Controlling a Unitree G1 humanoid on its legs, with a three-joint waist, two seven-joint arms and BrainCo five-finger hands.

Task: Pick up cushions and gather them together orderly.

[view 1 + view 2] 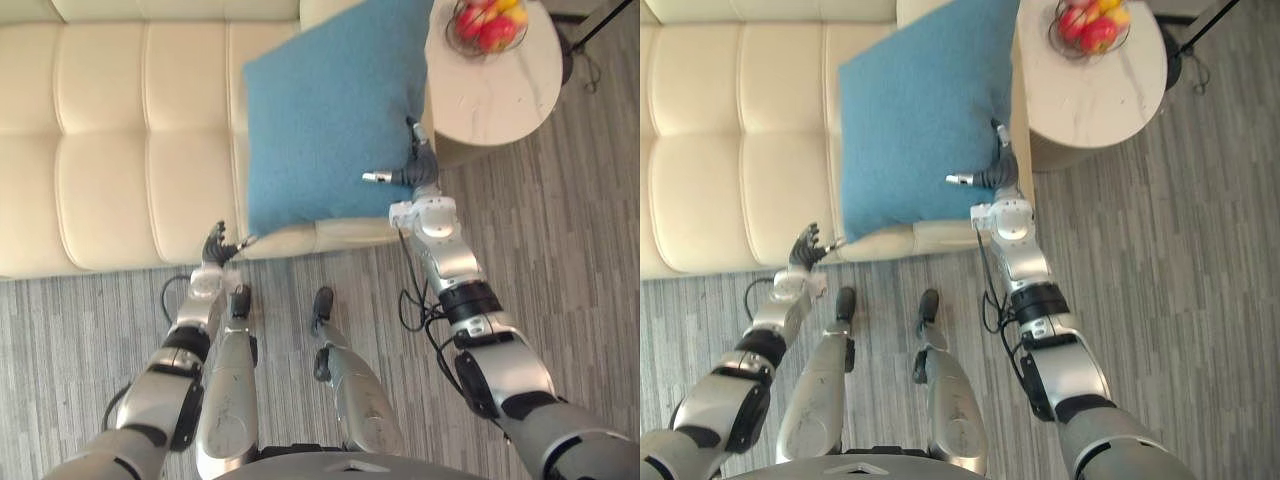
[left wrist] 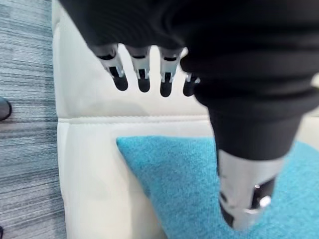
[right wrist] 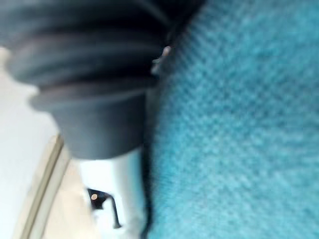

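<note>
We find the blue cushion lying flat on the seat of the cream sofa, between our two hands. Its near corner is just ahead of the left hand and its side edge is touching the right hand. The left hand is open. In its wrist view the fingers reach out straight above the sofa's front edge, with the cushion's corner close beneath them but not touched, as far as we can see. The right hand is pressed up against the fabric at the cushion's edge, and we cannot tell whether it has clasped the cushion or only rests there. Beyond the right hand, on its outer side, stands a round side table with a fruit bowl. It is very close to the cushion. We judge the task to be at its beginning: the hands are placed at two sides of this one cushion, but nothing looks lifted yet. Securing the hold, raising the cushion and setting it neatly with others all appear to lie ahead.
</note>
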